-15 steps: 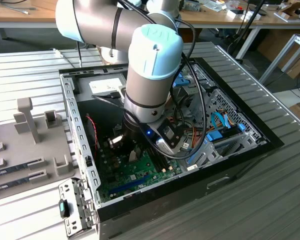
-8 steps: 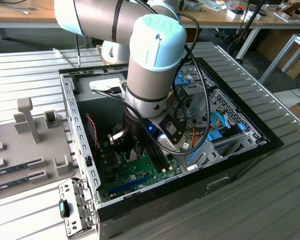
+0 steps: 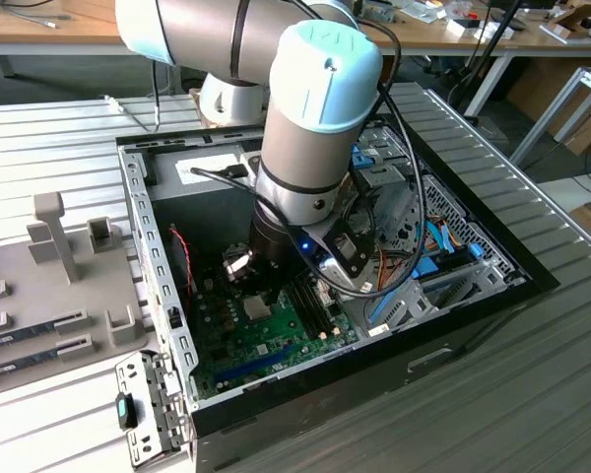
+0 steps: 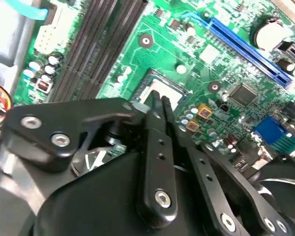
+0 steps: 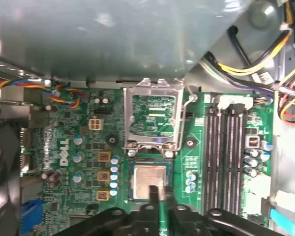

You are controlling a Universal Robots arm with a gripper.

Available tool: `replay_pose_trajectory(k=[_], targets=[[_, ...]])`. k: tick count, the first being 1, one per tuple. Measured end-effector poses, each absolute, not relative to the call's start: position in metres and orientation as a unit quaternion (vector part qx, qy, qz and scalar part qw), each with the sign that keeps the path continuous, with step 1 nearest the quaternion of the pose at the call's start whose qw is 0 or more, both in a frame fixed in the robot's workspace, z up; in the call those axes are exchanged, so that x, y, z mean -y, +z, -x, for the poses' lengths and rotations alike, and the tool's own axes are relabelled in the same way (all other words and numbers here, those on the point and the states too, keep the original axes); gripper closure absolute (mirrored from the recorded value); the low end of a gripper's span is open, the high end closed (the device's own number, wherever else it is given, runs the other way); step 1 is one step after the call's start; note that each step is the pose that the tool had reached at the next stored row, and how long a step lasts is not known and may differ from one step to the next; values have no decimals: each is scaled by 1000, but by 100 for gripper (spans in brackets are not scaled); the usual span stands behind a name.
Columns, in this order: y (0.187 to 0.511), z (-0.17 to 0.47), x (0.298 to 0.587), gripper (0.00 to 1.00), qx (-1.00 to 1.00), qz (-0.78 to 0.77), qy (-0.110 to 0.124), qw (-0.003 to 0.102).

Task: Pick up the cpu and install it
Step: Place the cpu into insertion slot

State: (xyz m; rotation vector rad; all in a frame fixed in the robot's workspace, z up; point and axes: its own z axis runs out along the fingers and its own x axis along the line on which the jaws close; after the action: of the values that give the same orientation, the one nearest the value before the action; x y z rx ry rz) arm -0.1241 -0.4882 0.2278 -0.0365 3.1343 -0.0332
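Observation:
The cpu (image 5: 146,176), a small silvery-grey square, lies flat in its socket on the green motherboard (image 5: 83,147); it also shows as a pale square (image 3: 256,308) inside the open computer case. The socket's hinged metal bracket (image 5: 154,115) stands flipped open beside it. My gripper (image 5: 156,188) hangs straight over the cpu's edge, its two black fingers slightly apart with nothing between them. In the second wrist view the fingertips (image 4: 157,100) sit right at the cpu (image 4: 174,96). I cannot tell whether they touch it.
Black memory slots (image 5: 226,157) run beside the socket, and a blue expansion slot (image 4: 246,44) lies further off. Coloured cable bundles (image 5: 255,64) and a grey metal box (image 5: 113,34) crowd the socket's far side. Case walls (image 3: 143,246) surround the board. A grey fixture (image 3: 49,325) holds parts at the exterior view's left.

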Motion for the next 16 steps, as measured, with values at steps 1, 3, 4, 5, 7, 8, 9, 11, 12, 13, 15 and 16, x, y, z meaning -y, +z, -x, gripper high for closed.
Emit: replay_pose_trajectory(k=[1,3,4,5,7,8,9,11,12,13,15,16], targets=[[228,119,488,89,-1000,12,-6,1],[228,113,487,89,-1000,12,14,-2],[228,111,487,89,-1000,12,22,-4],[229,105,487,89,-999,12,35,-7],[229,92,487,89,-999,12,40,-16],[229,86,487,89,-999,12,41,-18],[230,83,487,89,-999,12,42,-19],[234,79,487,89,-999,12,44,-21],[235,78,487,89,-999,12,45,-21],[235,78,487,89,-999,12,45,-22],[235,77,487,89,-999,12,45,-22],[235,77,487,89,-999,12,45,-22]])
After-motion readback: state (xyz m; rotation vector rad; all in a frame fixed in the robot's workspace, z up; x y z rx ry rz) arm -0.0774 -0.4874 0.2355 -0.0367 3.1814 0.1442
